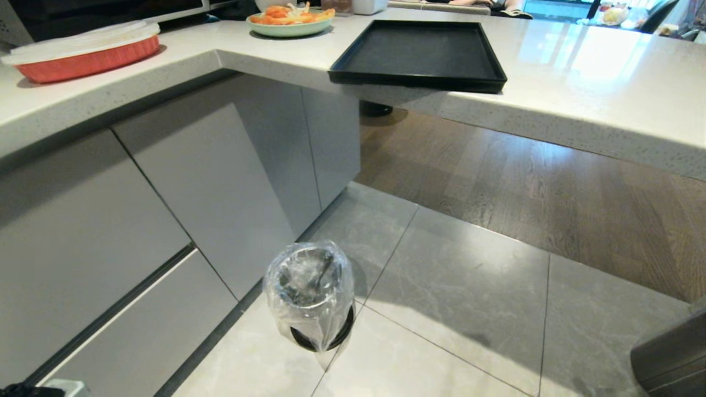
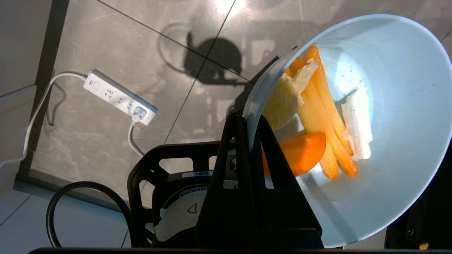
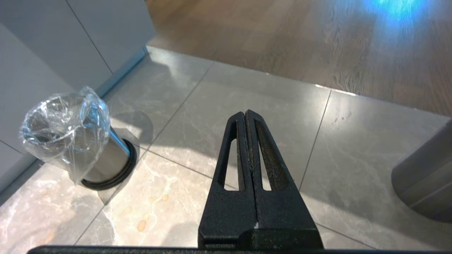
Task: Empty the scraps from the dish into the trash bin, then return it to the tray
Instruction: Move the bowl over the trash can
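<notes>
Left tool (image 2: 249, 120) clamps the dish (image 2: 388, 141) rim – scraps (image 2: 317, 123) inside (right tool (image 3: 246, 114) pressed together) – trash bin (image 1: 311, 295) at six o'clock from the tray (image 1: 419, 55).

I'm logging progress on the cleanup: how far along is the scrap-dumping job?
Done: the dish is off the tray, clamped at its rim by the left gripper. In hand: carrying it, scraps still inside. Left: tip them into the trash bin, then return it.

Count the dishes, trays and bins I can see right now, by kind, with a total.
Dishes: 3, the held bowl, the green plate, the red baking dish
Trays: 1, the black tray
Bins: 1, the bagged trash bin
Total: 5
</notes>
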You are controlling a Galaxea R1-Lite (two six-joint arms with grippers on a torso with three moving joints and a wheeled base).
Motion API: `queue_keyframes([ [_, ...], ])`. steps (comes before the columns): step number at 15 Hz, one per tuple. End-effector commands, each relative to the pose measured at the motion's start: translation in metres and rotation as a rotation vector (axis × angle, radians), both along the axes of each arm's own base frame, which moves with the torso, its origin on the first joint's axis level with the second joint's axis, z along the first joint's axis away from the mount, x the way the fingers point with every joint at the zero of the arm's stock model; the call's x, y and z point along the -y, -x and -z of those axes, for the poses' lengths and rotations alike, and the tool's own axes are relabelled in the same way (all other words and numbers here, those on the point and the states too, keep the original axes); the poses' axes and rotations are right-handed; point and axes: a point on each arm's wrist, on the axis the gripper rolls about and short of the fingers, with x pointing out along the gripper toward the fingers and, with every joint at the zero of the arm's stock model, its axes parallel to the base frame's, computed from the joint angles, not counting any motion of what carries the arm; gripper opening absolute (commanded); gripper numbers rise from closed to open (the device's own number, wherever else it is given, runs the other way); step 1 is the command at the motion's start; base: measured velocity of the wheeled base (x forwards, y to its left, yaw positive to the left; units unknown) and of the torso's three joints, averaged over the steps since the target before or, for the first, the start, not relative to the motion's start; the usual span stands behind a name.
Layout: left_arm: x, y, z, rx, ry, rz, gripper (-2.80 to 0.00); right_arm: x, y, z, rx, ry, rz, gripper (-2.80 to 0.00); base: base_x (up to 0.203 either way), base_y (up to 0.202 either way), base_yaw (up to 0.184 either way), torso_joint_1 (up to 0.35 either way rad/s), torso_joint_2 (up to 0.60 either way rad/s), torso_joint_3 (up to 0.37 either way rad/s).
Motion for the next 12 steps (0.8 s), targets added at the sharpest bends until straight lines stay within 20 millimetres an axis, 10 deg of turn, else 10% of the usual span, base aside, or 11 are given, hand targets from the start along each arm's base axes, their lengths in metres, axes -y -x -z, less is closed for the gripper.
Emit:
queue_keyframes([
  [1, 0.0008, -0.0002, -0.0005, -0.002, -0.001, 0.011, -2.8, 0.0, 0.0001, -0.0001, 0.001, -0.001, 0.0, -2.8, 0.0, 0.0, 0.0, 0.002, 0.0, -0.198],
  [12, 0.0046, -0.0062, -0.0074, 0.073, 0.036, 0.023, -2.8, 0.0, 0.0001, -0.0001, 0.001, -0.001, 0.0, -2.8, 0.0, 0.0, 0.0, 0.003, 0.0, -0.2],
])
